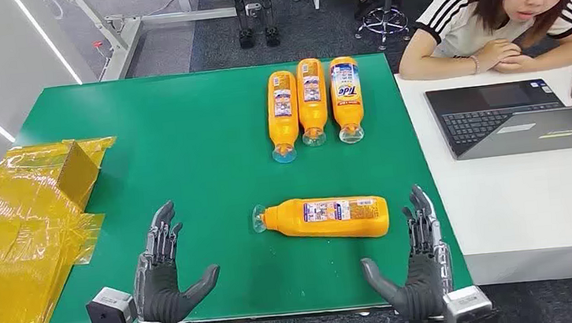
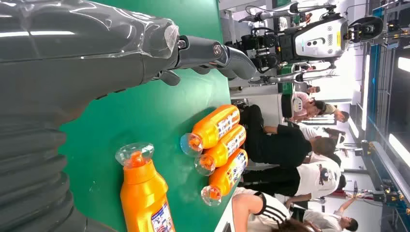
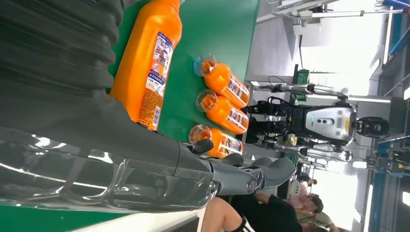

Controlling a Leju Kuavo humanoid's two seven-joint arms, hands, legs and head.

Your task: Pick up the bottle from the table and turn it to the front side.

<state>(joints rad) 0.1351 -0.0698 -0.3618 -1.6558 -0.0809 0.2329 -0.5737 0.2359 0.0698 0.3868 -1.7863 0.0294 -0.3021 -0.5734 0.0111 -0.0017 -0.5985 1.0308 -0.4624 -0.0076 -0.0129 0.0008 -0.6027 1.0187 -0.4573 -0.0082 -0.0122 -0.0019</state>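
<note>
The orange plastic detergent bottle with the clear cap (image 1: 325, 218) is seen lying on its side on the green table (image 1: 186, 139), between the two hands and just ahead of them. Its long axis runs across the robot's front, cap toward the left hand (image 1: 164, 274), base toward the right hand (image 1: 419, 263). The base lies just beside the right hand's fingertips, so the right is judged nearer. Both hands are held spread, nothing gripped. Three similar orange bottles (image 1: 312, 99) are lined up farther back.
</note>
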